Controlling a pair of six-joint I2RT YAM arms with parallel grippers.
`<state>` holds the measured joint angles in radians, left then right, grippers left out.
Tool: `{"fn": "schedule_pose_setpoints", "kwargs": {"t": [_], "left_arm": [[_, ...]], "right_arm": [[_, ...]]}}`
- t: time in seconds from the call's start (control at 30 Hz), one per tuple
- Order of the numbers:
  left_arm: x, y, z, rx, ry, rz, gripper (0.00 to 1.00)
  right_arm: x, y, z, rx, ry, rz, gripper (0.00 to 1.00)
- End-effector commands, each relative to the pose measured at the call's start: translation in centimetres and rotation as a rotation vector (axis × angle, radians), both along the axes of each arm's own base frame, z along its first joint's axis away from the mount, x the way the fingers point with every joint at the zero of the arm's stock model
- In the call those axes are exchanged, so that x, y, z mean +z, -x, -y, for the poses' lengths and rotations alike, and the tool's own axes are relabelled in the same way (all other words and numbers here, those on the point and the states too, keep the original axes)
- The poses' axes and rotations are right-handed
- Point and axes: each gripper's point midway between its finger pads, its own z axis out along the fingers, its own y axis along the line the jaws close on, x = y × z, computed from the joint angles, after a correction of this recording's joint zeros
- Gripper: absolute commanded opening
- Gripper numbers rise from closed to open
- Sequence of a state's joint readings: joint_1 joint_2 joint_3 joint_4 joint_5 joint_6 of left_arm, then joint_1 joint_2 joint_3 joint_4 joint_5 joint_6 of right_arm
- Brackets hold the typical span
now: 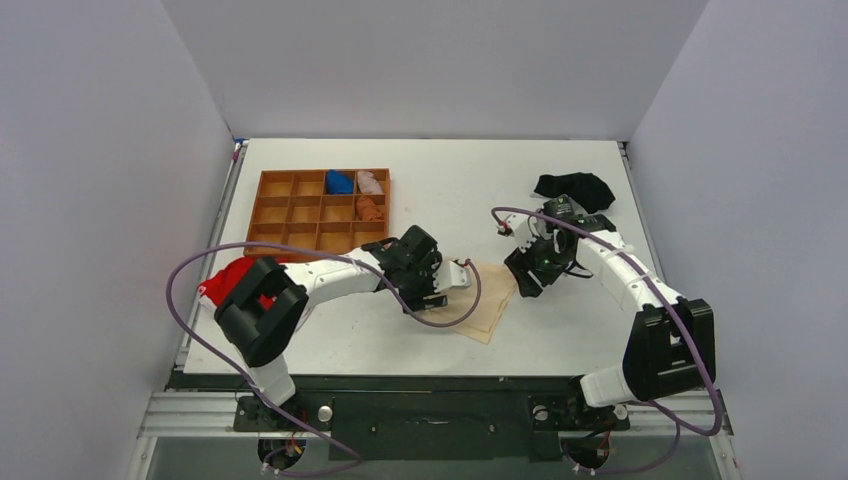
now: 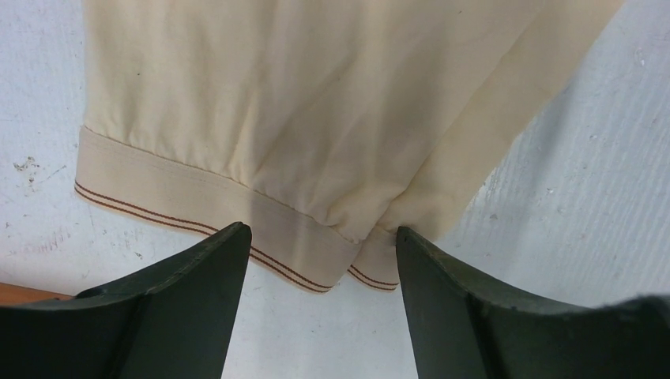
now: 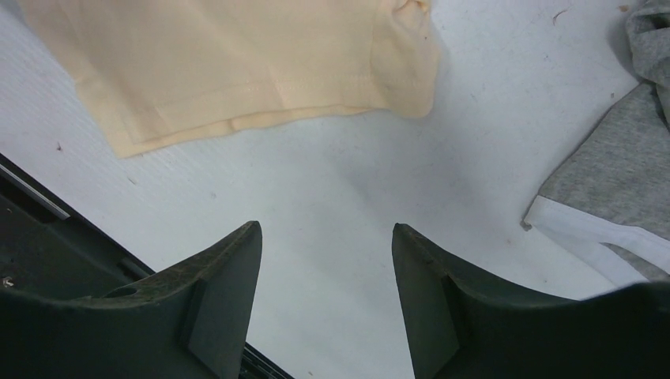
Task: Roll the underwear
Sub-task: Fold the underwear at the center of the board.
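The underwear [image 1: 490,300] is a cream garment lying flat on the white table between the two arms. In the left wrist view it [image 2: 316,118] fills the upper part, its waistband with two thin brown stripes facing the fingers. My left gripper [image 2: 324,237] is open with its tips just at the waistband edge, holding nothing; in the top view it [image 1: 455,275] sits at the garment's left edge. My right gripper [image 3: 325,229] is open and empty above bare table, short of the underwear's hem [image 3: 237,71]; in the top view it [image 1: 525,272] is at the garment's right side.
A wooden compartment tray [image 1: 300,173] at the back left holds a blue roll [image 1: 339,182], a pale roll [image 1: 370,181] and an orange roll [image 1: 370,208]. A red garment [image 1: 225,280] lies left, a black one [image 1: 575,187] back right, a grey one [image 3: 616,174] beside my right gripper.
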<state>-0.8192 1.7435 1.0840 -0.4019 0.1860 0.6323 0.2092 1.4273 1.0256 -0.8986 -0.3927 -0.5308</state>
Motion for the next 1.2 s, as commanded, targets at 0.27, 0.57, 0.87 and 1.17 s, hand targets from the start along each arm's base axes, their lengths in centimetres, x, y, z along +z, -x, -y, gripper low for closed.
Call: {"fn": "schedule_pose_setpoints", "kwargs": {"t": [0.27,0.57,0.87,1.17], "left_arm": [[2.2,-0.5,2.1,-0.018,0.081,-0.015,0.66],[2.6,-1.7,1.8,0.016,0.089,-0.007,0.64],[1.4,-2.4,1.6,0.022,0.062,-0.01,0.59],[0.1,-2.3,1.2,0.028,0.036,-0.024,0.53]], "right_arm": [[0.3,-0.1,-0.3,-0.002,-0.043,0.038,0.57],[0.0,0.1,-0.4,-0.001,-0.048,0.025,0.57],[-0.4,0.3,-0.2,-0.004,-0.04,0.014,0.57],[-0.4,0.2,-0.2,-0.005,-0.044,0.012,0.57]]}}
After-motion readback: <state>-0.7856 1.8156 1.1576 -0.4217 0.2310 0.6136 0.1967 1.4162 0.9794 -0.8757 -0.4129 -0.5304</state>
